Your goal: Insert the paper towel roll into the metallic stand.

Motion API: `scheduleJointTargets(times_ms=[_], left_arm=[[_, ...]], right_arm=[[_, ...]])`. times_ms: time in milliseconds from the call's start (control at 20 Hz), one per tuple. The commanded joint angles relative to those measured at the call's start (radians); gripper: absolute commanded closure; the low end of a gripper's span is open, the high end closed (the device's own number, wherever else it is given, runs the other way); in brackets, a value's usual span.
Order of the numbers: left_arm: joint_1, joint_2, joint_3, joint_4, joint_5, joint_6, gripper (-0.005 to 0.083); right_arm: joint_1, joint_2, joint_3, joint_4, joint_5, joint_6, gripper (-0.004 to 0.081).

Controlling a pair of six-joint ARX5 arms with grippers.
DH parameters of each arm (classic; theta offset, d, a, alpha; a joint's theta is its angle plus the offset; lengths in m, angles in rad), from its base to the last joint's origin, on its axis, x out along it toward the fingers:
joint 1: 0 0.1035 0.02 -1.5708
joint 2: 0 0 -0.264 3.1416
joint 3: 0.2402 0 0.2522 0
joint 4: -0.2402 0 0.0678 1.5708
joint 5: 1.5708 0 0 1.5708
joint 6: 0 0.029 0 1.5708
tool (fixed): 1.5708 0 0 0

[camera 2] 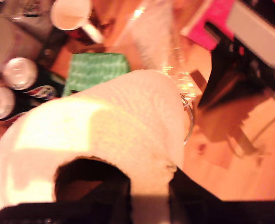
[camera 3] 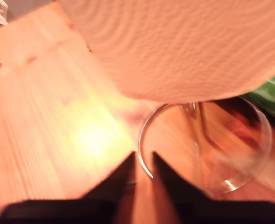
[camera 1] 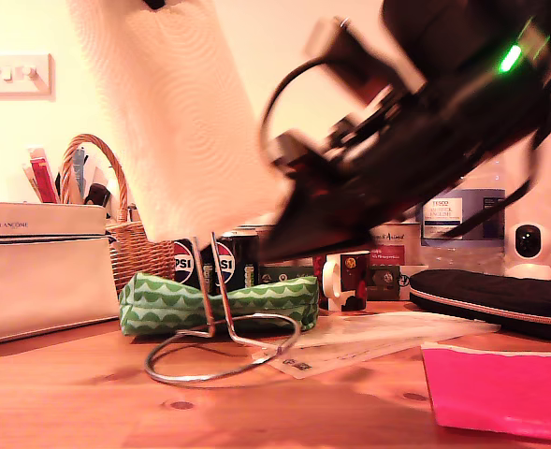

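My first gripper [camera 2: 149,193] grips the roll [camera 1: 172,122] by its core wall, tilted just above the stand [camera 1: 213,281], so I should set it upright until core meets loop (my second gripper [camera 3: 144,161] has its fingers almost together at the ring; pinching or not, I cannot tell), minding the pouch [camera 1: 163,304] and cans [camera 1: 226,262] just behind.

A cream wall [camera 1: 13,28] is seen behind everything, and a white switch plate [camera 1: 13,73] is mounted on it, high at the exterior view's left. The room is bathed in warm, yellowish light. A wooden tabletop [camera 1: 88,402] marked with dark knots is spread below, and a bright glare [camera 3: 93,140] is cast on its grain in the second wrist view. Along the tabletop's far edge, clutter is lined up: a white case [camera 1: 36,271], a wicker basket [camera 1: 135,245], dark cans [camera 1: 230,267], a mug [camera 1: 350,279] and a small white camera [camera 1: 529,245].
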State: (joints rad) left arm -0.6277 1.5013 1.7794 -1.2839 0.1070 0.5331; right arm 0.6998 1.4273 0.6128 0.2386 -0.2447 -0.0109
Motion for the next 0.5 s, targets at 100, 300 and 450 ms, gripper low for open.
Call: scheduleJointTargets(times_ms=[100, 300, 450], left_arm=[[-0.031, 0.031, -0.008, -0.006, 0.022, 0.005, 0.0794], [-0.086, 0.058, -0.008, -0.031, 0.055, 0.009, 0.0794], [-0.121, 0.063, -0.008, -0.038, 0.06, 0.009, 0.0794]], right_arm=[[-0.011, -0.183, -0.005, -0.201, 0.165, -0.041, 0.0781], [-0.031, -0.366, -0.005, -0.345, 0.257, -0.046, 0.0781], [-0.052, -0.462, -0.005, -0.383, 0.262, -0.073, 0.0781]])
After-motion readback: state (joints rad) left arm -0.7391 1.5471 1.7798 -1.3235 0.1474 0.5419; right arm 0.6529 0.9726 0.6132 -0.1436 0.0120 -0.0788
